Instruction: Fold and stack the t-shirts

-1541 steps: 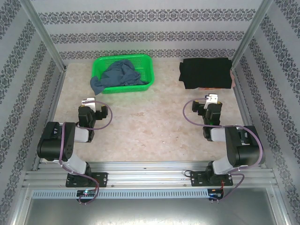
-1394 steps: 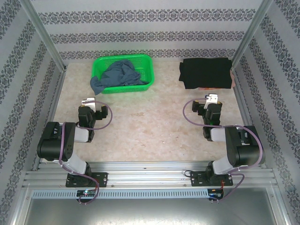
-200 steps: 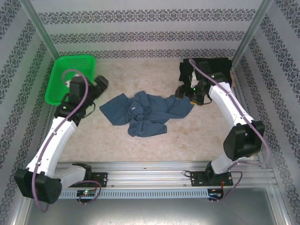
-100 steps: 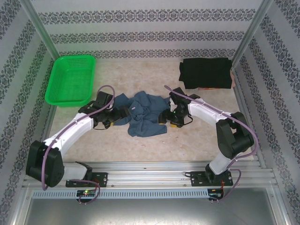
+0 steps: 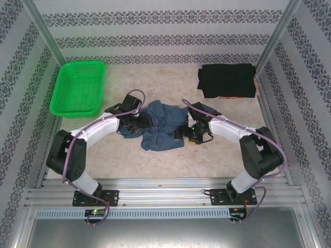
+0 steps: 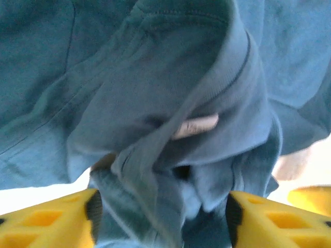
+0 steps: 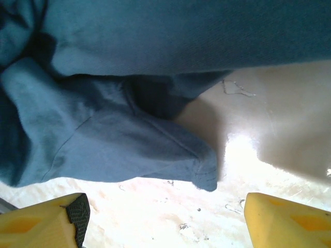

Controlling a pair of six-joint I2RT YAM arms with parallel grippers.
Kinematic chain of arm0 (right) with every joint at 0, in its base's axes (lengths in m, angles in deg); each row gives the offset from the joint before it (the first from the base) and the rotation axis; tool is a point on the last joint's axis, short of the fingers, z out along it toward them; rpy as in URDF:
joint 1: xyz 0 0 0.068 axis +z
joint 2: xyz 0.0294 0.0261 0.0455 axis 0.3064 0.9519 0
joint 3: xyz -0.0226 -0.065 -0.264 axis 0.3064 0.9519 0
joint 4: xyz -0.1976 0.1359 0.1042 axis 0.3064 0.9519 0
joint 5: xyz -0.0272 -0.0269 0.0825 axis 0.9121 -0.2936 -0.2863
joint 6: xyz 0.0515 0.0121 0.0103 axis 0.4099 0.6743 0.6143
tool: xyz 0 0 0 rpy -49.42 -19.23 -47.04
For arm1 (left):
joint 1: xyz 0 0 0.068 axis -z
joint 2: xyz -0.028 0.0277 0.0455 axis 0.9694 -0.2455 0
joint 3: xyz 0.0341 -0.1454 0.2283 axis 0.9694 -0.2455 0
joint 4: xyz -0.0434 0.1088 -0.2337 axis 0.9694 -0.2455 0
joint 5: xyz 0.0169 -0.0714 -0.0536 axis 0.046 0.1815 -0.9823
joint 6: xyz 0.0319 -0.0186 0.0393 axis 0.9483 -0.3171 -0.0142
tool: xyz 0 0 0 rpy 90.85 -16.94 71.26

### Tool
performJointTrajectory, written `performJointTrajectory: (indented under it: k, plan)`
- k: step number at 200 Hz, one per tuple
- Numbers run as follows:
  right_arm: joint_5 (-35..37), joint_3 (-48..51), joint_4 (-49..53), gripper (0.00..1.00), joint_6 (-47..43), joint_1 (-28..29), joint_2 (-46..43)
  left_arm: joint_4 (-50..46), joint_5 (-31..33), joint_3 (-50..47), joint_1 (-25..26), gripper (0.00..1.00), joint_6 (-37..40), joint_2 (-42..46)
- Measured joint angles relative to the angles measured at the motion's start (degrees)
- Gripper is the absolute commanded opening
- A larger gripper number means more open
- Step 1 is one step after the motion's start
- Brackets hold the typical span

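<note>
Left tool sits low over the slate-blue t-shirt, and in its wrist view we see its yellow fingers standing apart with a bunched fold of the cloth between them. We cannot tell whether they are pressing that fold or only framing it. Just above the fold, a pale strip peeks out from under a ribbed hem.

From above, we see the left tool at the shirt's left side and the right tool at its right side. The right tool's fingers are spread wide, with bare bench between them and a sleeve-like corner of the blue cloth lying just ahead, not touched.

We find the blue shirt crumpled in a heap at the middle of the bench. The black t-shirt lies folded flat at the far right corner, well apart from it. A green basket sits at the far left.
</note>
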Motion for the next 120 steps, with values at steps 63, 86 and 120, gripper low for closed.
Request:
performJointTrajectory:
  k: [63,86,120]
  plan:
    - [0.39,3.65,-3.48,0.74,0.96,0.09,-0.57,-3.41,5.81,3.21,-3.67,0.0,3.54,4.04]
    - [1.51,3.72,-4.83,0.76,1.84,0.09,-0.63,-3.98,7.96,7.78,-8.83,0.0,5.18,10.51]
    - [4.39,4.79,-5.88,0.78,3.02,-0.76,-4.26,-1.86,8.24,5.11,-15.54,0.0,6.1,16.02]
